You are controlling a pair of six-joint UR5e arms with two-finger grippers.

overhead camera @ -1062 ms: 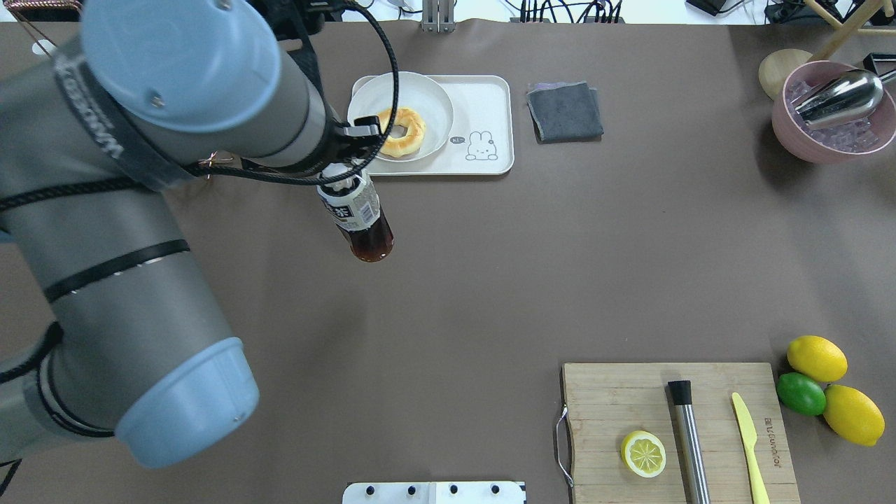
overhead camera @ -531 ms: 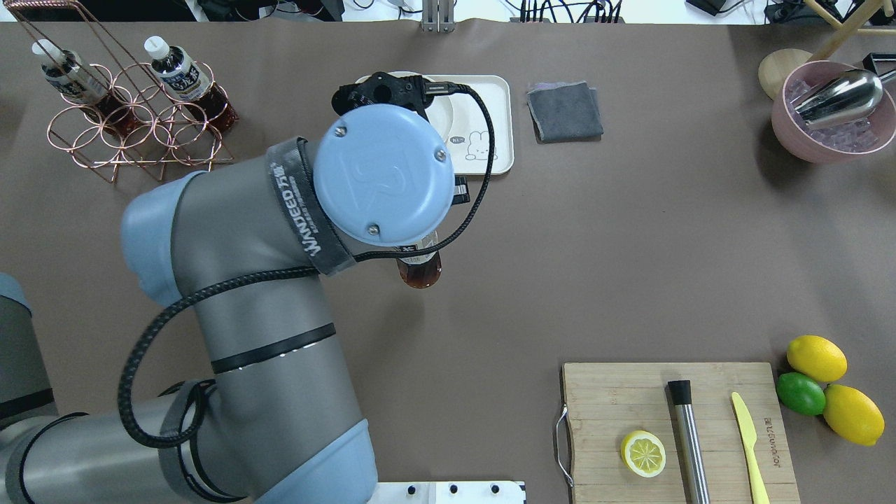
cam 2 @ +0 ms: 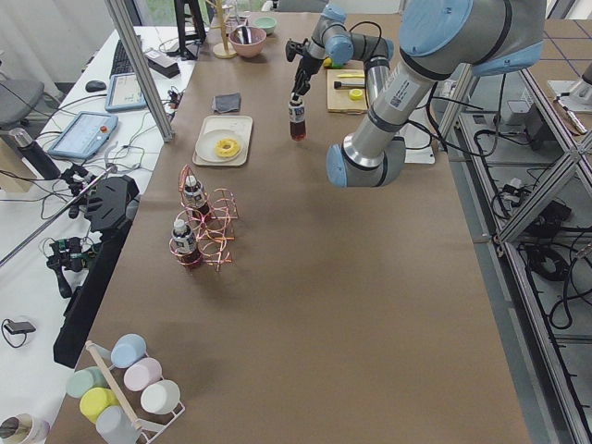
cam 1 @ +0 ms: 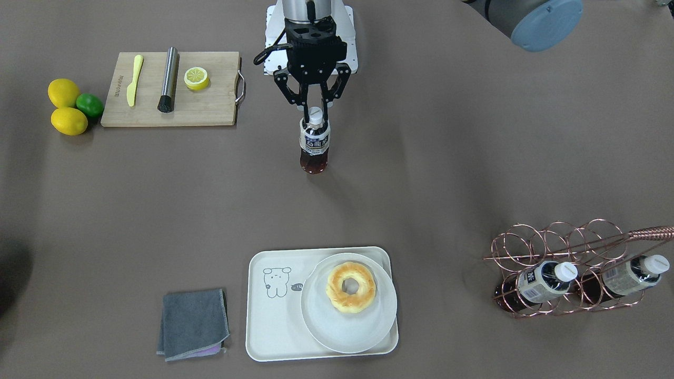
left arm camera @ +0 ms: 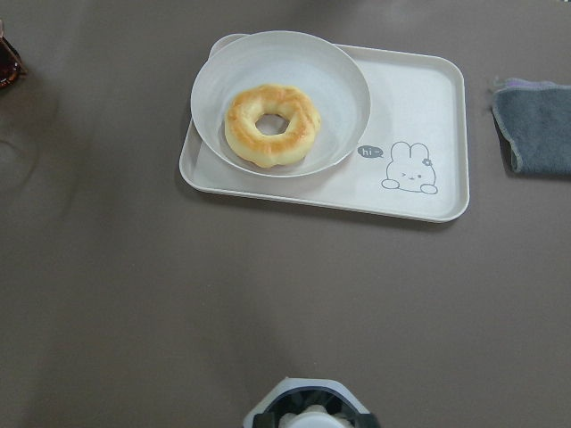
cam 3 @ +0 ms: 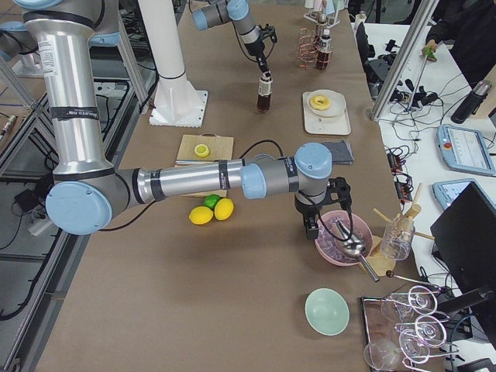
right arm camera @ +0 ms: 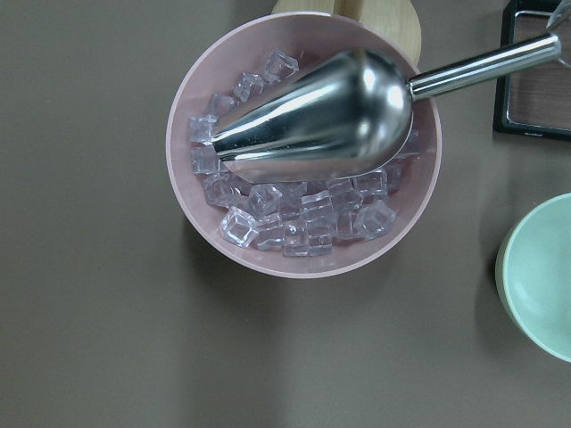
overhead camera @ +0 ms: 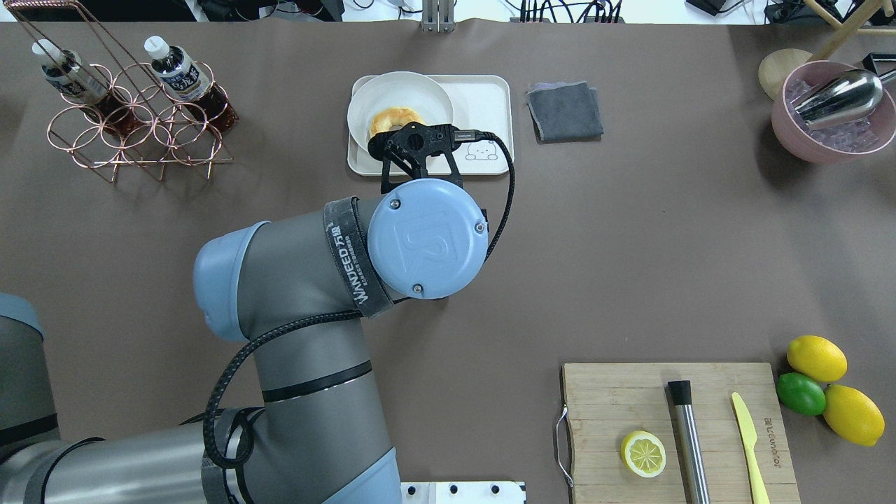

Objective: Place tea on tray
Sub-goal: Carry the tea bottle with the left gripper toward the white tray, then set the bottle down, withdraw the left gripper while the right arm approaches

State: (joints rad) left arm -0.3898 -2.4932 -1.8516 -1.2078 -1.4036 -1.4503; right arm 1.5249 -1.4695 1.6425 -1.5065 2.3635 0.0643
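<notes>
left gripper pinches the small clear plastic reddish-brown tea bottle by its neck to keep it upright, cream rounded plastic tray well apart; right gripper, can't tell

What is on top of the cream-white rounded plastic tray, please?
A round white plate carrying a golden ring doughnut sits on the tray; whatever lies beneath the plate is hidden. The bear-printed end is bare.

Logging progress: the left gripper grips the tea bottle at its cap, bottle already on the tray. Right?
No. The left gripper grips the tea bottle at its cap, but the front-facing view shows it over bare table, short of the tray.
</notes>
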